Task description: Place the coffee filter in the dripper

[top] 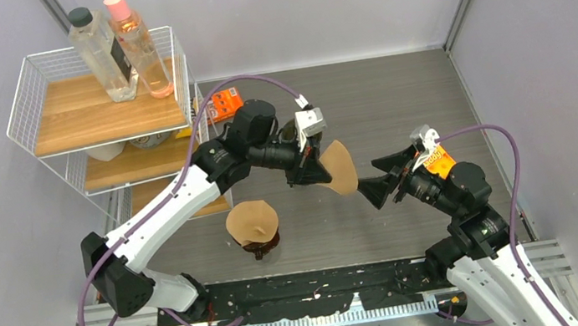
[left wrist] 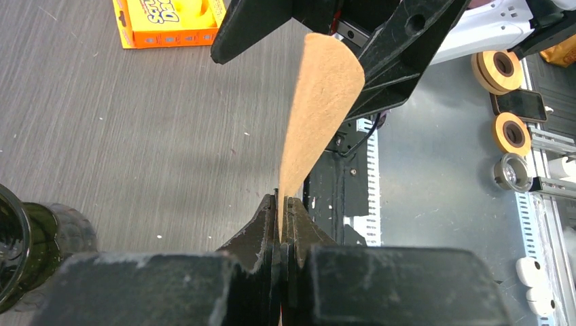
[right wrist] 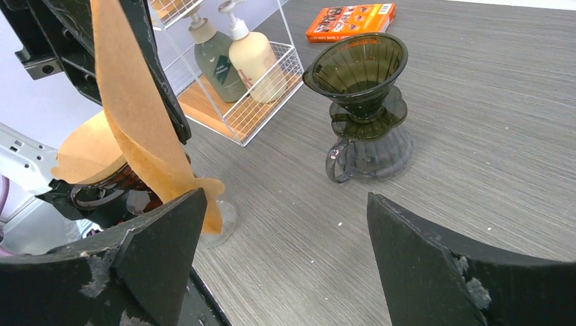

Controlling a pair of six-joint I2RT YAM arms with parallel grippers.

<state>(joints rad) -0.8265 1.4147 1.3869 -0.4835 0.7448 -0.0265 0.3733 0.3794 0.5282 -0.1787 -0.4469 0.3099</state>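
My left fingers (left wrist: 275,216) are clamped flat on one edge of the coffee filter (left wrist: 319,102). They hold it in the air at the centre of the top view, above bare tabletop (top: 394,90). My right fingers (top: 369,183) are spread wide with nothing between them, and their tips are just beside the filter's far edge.

The dripper (right wrist: 356,68), dark ribbed glass on its server, stands empty at the upper centre of the right wrist view. In the top view my left arm hides it. A stack of spare filters (top: 251,217) sits lower and left of centre on another dark stand, well apart from the sheet I hold.

I judge this sheet nearly weightless, thin and limp. It stands up from my pinch only because it is folded flat and pinched at the edge. It should crease or tear under a hard squeeze, and it could slide out of a loose one. The pinch I have looks sound.

To sit well in the dripper it probably has to open into a cone. For that my right fingers could take the opposite rim lightly, near the top curve, and ease the two layers apart without crushing the body of the paper.
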